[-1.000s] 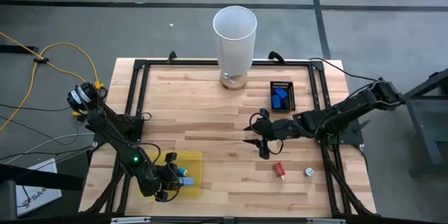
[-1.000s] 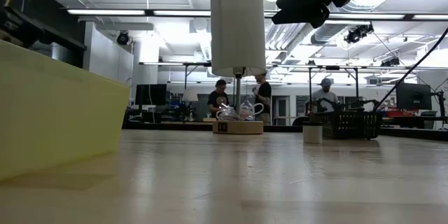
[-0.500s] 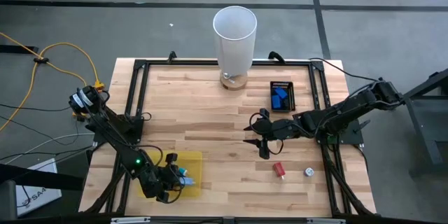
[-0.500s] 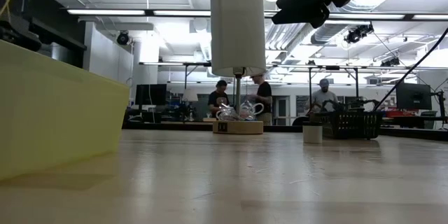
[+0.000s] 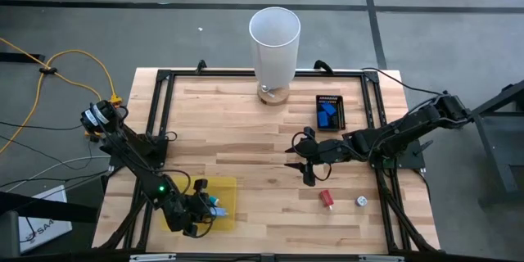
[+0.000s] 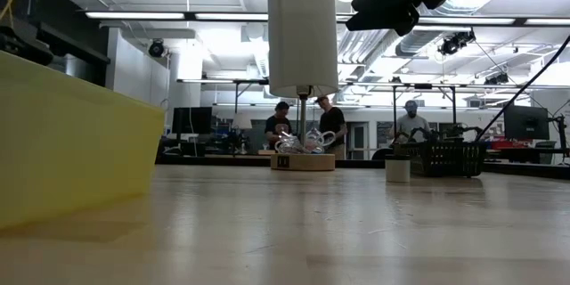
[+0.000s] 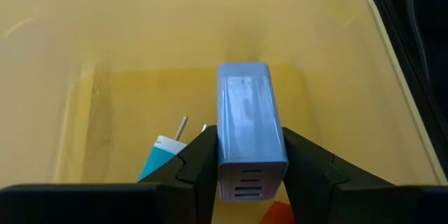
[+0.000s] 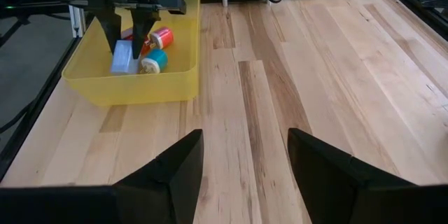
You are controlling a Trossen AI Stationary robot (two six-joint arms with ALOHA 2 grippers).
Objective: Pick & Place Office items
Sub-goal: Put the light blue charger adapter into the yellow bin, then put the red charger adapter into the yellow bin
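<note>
At least four small office items in one yellow plastic bin (image 8: 133, 77): one pale blue block (image 8: 122, 57), one teal cylinder (image 8: 153, 61), two red items (image 8: 162, 38). One tall white cylinder (image 5: 274, 45).

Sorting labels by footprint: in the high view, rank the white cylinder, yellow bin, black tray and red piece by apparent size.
1. White cylinder, though it stands nearer the overhead camera, so unsure against the next.
2. Yellow bin.
3. Black tray.
4. Red piece.

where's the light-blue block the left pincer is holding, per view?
High: light-blue block in the yellow bin, front-left of the table.
Low: not visible; only the bin's wall shows.
Left wrist: centre, between the left pincer's fingers.
Right wrist: upper left, inside the bin.
Shared landmark: the yellow bin.
</note>
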